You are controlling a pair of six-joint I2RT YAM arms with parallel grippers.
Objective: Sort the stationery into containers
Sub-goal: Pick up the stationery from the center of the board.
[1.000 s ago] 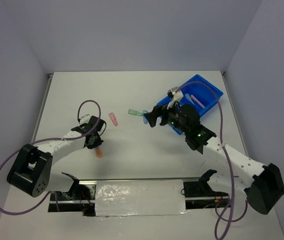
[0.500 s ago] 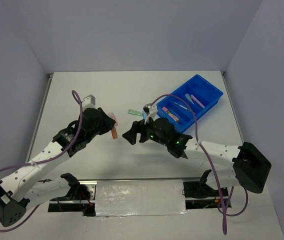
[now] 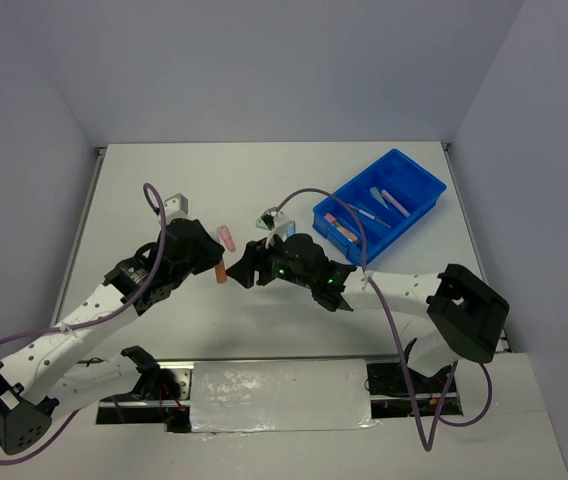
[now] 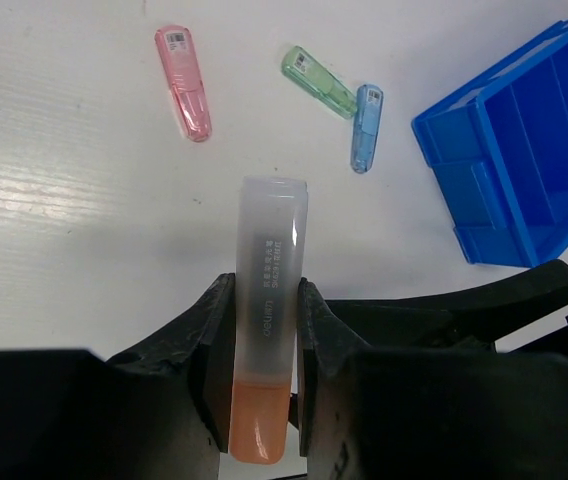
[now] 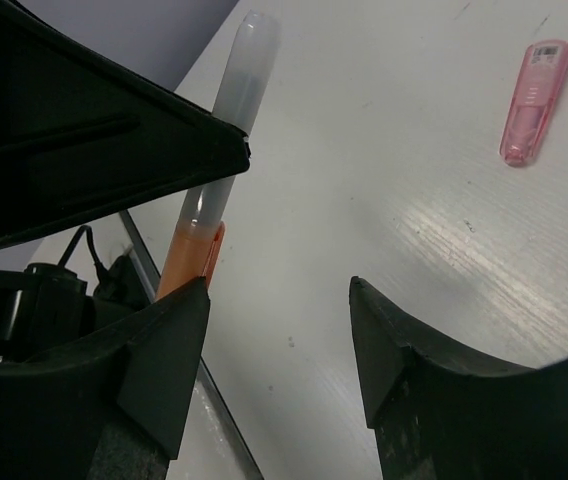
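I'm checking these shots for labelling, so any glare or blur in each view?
Top external: the shiny strip at the near edge glares white. Left wrist: a bright sheen streaks the table; the orange highlighter is sharp. Right wrist: its own fingers are dark, featureless shapes; the pink pen is sharp.

Bright, even light, soft shadows, streaky glare on the white table [image 4: 54,190].
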